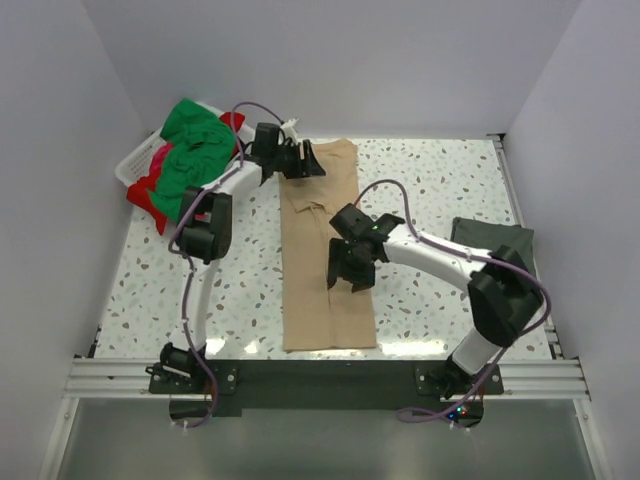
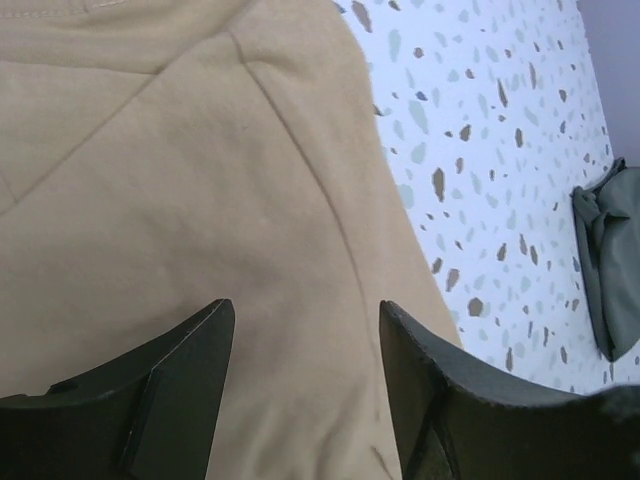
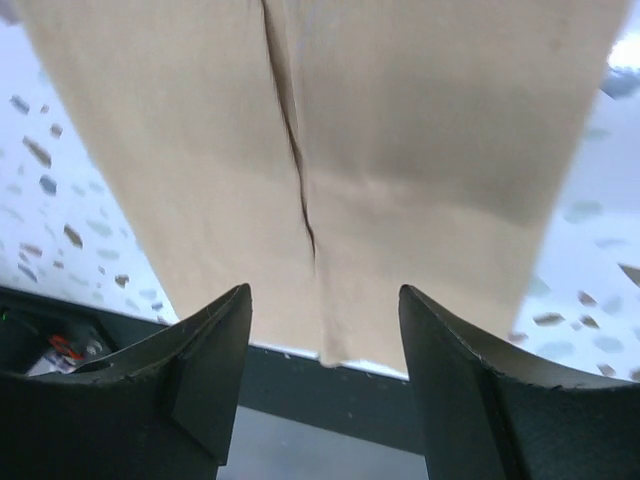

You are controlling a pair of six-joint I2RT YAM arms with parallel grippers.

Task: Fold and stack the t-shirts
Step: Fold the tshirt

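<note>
The tan t-shirt (image 1: 325, 250) lies folded into a long narrow strip down the middle of the table, its sleeves tucked in. My left gripper (image 1: 306, 160) is open above the strip's far end; the left wrist view shows the tan cloth (image 2: 200, 180) under the spread, empty fingers (image 2: 305, 305). My right gripper (image 1: 350, 275) is open above the strip's middle; the right wrist view shows the strip's near end (image 3: 330, 130) past the open fingers (image 3: 325, 290). A folded dark grey t-shirt (image 1: 492, 240) lies at the right edge and also shows in the left wrist view (image 2: 610, 260). Green (image 1: 195, 150) and red (image 1: 150, 200) t-shirts are heaped at the far left.
A white plastic basket (image 1: 135, 165) at the far left corner holds the heaped shirts, with a bit of pink (image 1: 160, 155) among them. The speckled table (image 1: 430, 180) has white walls on three sides. The dark mounting rail (image 1: 330, 375) runs along the near edge.
</note>
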